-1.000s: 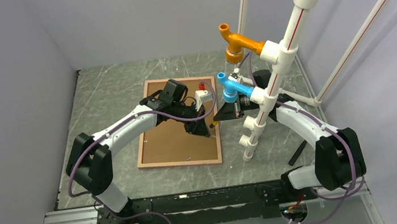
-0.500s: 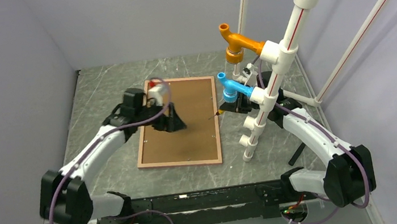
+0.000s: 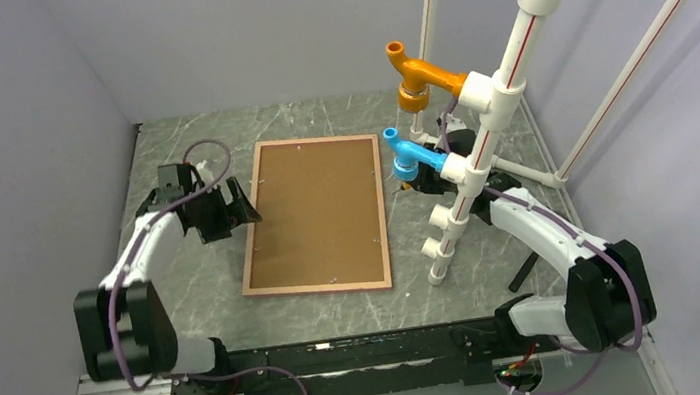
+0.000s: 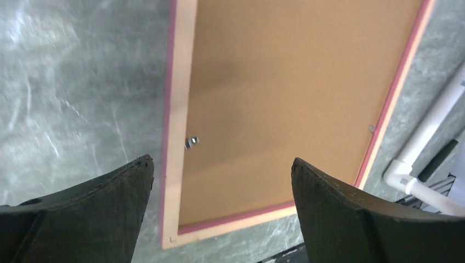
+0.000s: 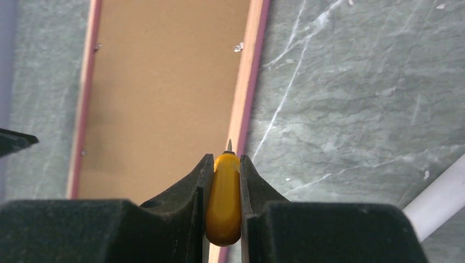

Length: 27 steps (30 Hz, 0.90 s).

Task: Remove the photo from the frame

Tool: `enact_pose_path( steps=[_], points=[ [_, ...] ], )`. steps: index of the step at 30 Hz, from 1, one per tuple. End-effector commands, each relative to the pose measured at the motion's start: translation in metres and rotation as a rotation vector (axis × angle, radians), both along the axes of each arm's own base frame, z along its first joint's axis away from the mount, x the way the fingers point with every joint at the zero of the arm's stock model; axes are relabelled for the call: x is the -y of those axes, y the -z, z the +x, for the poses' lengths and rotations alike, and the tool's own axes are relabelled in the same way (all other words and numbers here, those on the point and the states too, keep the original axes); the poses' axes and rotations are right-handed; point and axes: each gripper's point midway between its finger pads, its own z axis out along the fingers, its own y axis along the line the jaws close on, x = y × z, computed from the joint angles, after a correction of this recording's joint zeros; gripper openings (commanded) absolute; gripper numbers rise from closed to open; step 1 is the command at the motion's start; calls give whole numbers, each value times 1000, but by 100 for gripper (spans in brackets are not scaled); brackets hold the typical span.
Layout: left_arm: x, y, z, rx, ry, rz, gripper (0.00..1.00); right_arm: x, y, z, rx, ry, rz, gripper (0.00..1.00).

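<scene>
With the frame (image 3: 321,285) face-down on the tabletop (image 3: 170,159), backing board (image 3: 320,211) uppermost (photo hidden beneath), the left hand (image 4: 220,161) gapes empty near it and the right hand (image 5: 224,159) pinches a yellow-handled tool (image 5: 223,203), likely to pry the retaining tabs (image 4: 191,142) next.

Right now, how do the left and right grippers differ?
The left gripper is open and empty; the right gripper is shut on a yellow-handled tool. The left gripper hangs off the left side of the frame; the right gripper is at its right edge, the tool's metal tip pointing toward the border. Shared: neither touches the backing board, which sits in the face-down frame.
</scene>
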Motion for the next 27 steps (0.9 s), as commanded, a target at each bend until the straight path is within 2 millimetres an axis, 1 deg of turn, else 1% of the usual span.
enact_pose_path(
  steps=[1, 4, 5, 8, 12, 15, 17, 20, 22, 24, 26, 27],
  points=[
    [-11, 0, 35, -20, 18, 55, 96, 1, -21, 32, 136, 35, -79, 0],
    [-13, 7, 48, -33, 40, 70, 94, -5, -16, 42, 123, 12, -114, 0],
    [-14, 13, 48, -46, 49, 80, 93, -9, -19, 47, 123, 2, -122, 0],
    [-16, 27, 45, -67, 57, 96, 92, -16, -14, 54, 103, -24, -158, 0],
    [-25, 33, 48, -93, 41, 145, 89, -26, -10, 53, 114, -62, -172, 0],
    [-28, 41, 49, -123, 41, 156, 87, -37, -4, 54, 124, -82, -174, 0],
    [-31, 44, 49, -135, 35, 170, 87, -45, -2, 57, 133, -95, -171, 0],
    [-36, 48, 48, -148, 25, 194, 87, -52, -1, 63, 151, -81, -190, 0],
    [-36, 53, 46, -165, 29, 186, 86, -54, 1, 66, 156, -76, -201, 0],
    [-31, 57, 45, -180, 39, 162, 84, -55, 4, 69, 151, -70, -209, 0],
    [-23, 61, 44, -189, 56, 116, 81, -56, 6, 68, 147, -70, -216, 0],
    [-19, 63, 43, -195, 62, 96, 78, -56, 4, 71, 166, -61, -215, 0]
  ],
)
